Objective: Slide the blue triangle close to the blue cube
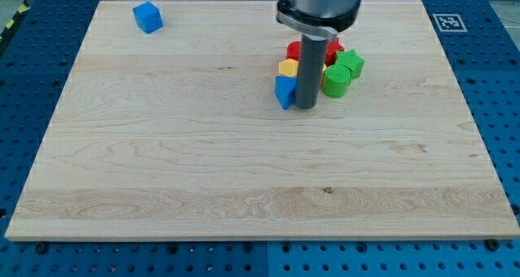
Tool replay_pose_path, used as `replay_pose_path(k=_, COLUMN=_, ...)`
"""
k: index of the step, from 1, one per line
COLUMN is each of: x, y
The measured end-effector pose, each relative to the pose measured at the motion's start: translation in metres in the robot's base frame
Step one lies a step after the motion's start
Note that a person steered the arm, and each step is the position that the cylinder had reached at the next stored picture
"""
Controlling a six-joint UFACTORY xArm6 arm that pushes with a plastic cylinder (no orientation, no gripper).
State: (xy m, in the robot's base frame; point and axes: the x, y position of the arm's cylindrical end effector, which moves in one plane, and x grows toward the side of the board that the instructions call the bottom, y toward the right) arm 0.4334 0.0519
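The blue triangle (284, 91) lies near the middle of the wooden board (244, 188), at the lower left of a cluster of blocks. My tip (305, 106) rests right against its right side. The rod hides part of the cluster. The blue cube (148, 17) sits alone near the board's top left corner, far from the triangle.
The cluster behind my rod holds a yellow block (288, 67), red blocks (294, 49), a green cylinder (336, 80) and another green block (352, 63). A printed marker tag (448, 22) sits just outside the board's top right corner.
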Motion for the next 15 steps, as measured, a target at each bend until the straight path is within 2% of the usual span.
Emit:
replay_pose_path(k=2, x=-0.001, y=-0.011)
replay_pose_path(k=3, x=-0.033, y=-0.036)
replay_pose_path(k=5, x=-0.06, y=-0.048)
replay_pose_path(k=10, x=-0.073, y=-0.15)
replay_pose_path(k=12, x=-0.074, y=-0.174)
replay_pose_path(k=15, x=-0.104, y=-0.192)
